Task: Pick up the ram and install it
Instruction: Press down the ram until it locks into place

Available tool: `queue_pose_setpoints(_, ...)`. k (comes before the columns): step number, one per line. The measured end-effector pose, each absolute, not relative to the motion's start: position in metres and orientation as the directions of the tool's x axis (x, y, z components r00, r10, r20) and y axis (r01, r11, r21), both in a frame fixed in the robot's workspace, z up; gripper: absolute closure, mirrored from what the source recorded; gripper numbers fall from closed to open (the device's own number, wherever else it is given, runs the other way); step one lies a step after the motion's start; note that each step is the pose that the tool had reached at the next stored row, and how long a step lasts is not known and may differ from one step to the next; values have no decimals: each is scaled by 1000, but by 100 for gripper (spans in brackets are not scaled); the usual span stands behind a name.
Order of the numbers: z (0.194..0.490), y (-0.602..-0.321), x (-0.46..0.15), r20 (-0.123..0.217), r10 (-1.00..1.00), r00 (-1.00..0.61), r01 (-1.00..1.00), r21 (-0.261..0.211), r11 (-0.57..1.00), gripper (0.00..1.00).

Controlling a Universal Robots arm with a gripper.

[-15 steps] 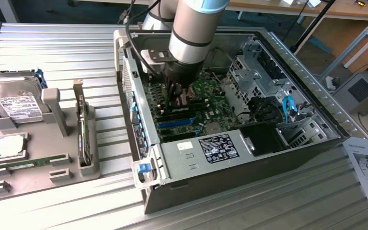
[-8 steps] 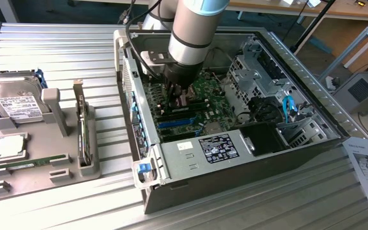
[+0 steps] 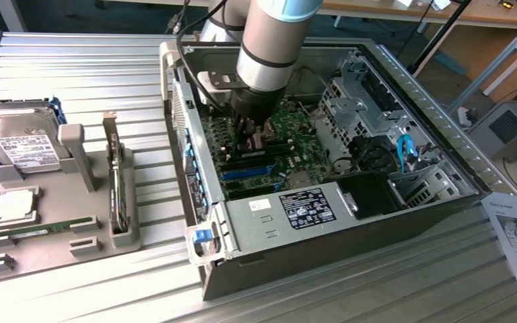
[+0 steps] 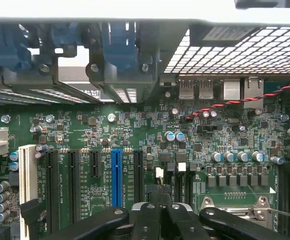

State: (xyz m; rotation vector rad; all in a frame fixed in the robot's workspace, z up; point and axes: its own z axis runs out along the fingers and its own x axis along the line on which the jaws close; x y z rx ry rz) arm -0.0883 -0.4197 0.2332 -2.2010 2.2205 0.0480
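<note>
Pincer (image 3: pixel 252 138) clenched, lowered inside the open computer case (image 3: pixel 438 128) over the motherboard (image 4: pixel 135 130)

The ram (image 3: pixel 38 231) sits in a slot on the motherboard, right under the pincer and inside the case. The closed fingers (image 4: pixel 152 220) hold nothing visible, just above the black slots (image 4: pixel 177 185). Risk, as judged: pressing further down could strike slots or capacitors (image 4: pixel 230 156), since clearance looks slight

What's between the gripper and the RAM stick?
Nothing: the gripper is inside the case, over the motherboard; the RAM stick sits in its slot right under the gripper.
</note>
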Motion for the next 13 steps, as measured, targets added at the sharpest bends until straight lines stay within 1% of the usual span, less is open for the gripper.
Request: queue_pose_setpoints(13, 264, -420, -88, -31, -999, -9, -1000, 12, 9, 89)
